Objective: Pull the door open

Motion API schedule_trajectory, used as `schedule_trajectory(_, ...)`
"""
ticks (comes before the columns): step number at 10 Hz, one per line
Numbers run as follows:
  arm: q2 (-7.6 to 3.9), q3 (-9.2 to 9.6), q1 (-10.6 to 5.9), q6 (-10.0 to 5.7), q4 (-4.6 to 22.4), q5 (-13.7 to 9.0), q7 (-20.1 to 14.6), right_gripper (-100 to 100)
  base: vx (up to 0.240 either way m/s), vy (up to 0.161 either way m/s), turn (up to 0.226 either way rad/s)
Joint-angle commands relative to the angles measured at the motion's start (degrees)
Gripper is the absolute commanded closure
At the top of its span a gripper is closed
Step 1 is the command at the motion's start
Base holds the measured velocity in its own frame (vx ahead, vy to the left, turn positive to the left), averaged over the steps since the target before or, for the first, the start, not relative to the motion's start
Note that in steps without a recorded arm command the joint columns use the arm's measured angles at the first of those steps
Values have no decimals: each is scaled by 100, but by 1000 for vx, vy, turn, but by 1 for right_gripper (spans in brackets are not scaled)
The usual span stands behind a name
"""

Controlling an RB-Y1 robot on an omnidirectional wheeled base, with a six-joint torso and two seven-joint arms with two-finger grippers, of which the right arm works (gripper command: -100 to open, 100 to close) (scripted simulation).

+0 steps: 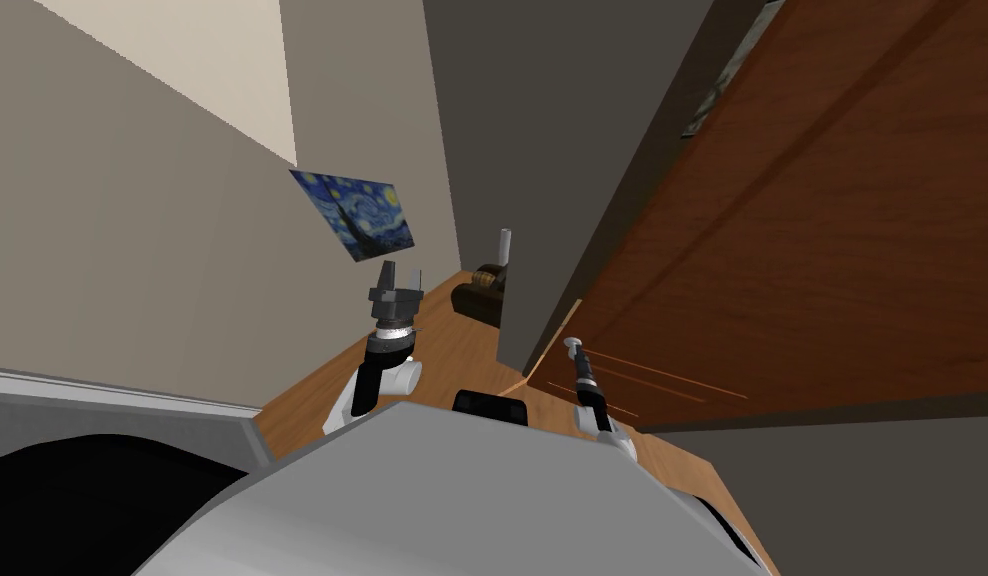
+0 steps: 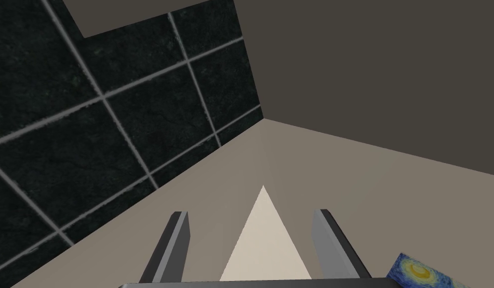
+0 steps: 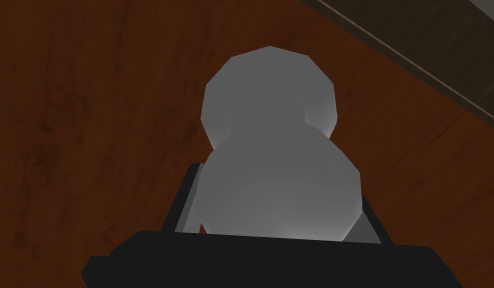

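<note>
Head view: a brown door [image 1: 802,250] fills the right side, from 1 to 3 o'clock. The right claw [image 1: 577,358] points to 12 o'clock, onto the grey door knob [image 1: 572,343] near the door's free edge. The left claw [image 1: 400,278] hangs at 10 o'clock, well apart. Left wrist view: its fingers stand apart, holding nothing. Right wrist view: the fingers clamp the knob's sides, with the door straight ahead. The pull likely runs toward 6 o'clock.

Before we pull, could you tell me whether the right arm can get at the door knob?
Probably yes: the right gripper has its fingers against both sides of the grey knob on the brown door, with nothing between.
</note>
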Motion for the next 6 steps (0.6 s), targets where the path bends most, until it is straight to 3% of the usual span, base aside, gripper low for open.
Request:
schedule_trajectory(1,46,75,28,10,-57,-65,-286,100,-35,-17,61)
schedule_trajectory(2,46,75,28,10,-57,-65,-301,100,-24,-16,30)
schedule_trajectory(6,30,172,37,33,-88,-276,-967,100,-46,-17,51)
